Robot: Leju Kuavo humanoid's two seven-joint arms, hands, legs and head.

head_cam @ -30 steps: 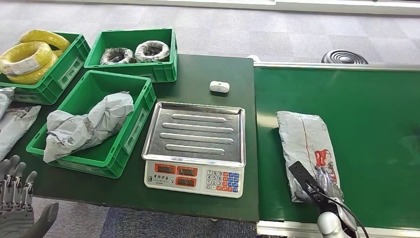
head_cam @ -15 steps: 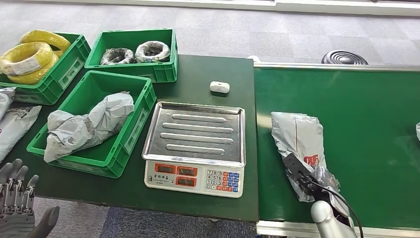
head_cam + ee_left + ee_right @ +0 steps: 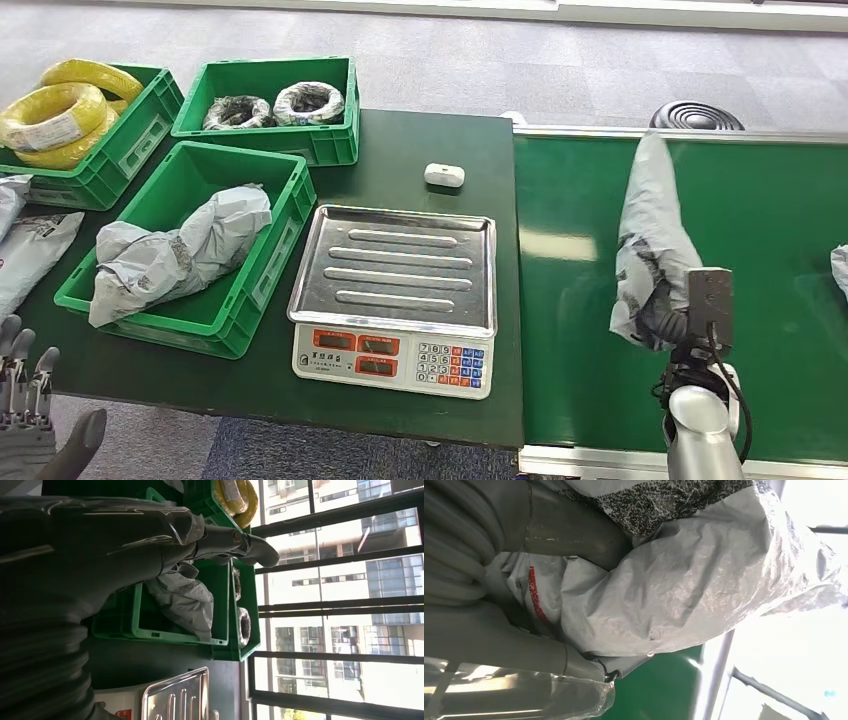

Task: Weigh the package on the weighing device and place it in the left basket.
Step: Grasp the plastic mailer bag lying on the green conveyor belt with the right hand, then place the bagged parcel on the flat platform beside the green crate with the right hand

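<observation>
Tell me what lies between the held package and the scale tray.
In the head view, bare green belt and a strip of dark table separate the package, held by the right hand, from the scale tray.

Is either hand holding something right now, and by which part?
The right hand grips the grey package at its lower end; the left hand holds nothing.
</observation>
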